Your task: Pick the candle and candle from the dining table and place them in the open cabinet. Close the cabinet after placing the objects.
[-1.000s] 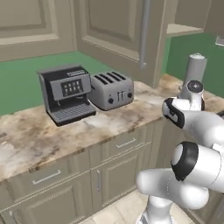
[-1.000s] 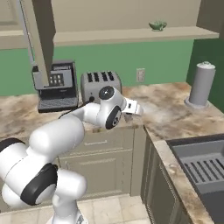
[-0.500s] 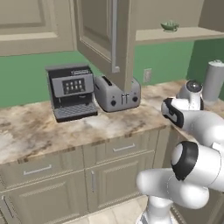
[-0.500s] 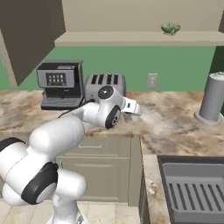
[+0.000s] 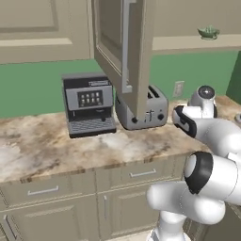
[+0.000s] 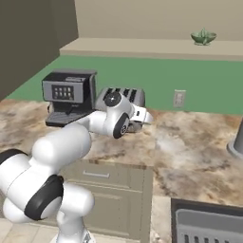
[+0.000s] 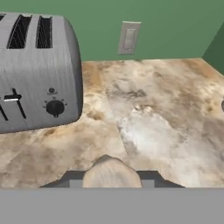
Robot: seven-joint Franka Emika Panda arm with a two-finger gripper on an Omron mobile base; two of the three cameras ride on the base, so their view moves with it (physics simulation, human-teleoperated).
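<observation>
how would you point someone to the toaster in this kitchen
Start at the brown marble counter against the green wall. Two appliances stand side by side at its back: a boxy black coffee machine and, to its right, the toaster. The toaster is the lower, rounded silver one with slots on top.

Counter: mottled brown-and-beige marble counter (image 6: 190,147) across the frame's middle.
Machines: black-and-silver coffee machine (image 6: 67,97) at left; silver four-slot toaster (image 6: 124,99) just beside it.
Wall: white outlet (image 6: 179,99) at centre right.
Shelf: small green bowl (image 6: 203,36) at upper right.
</observation>
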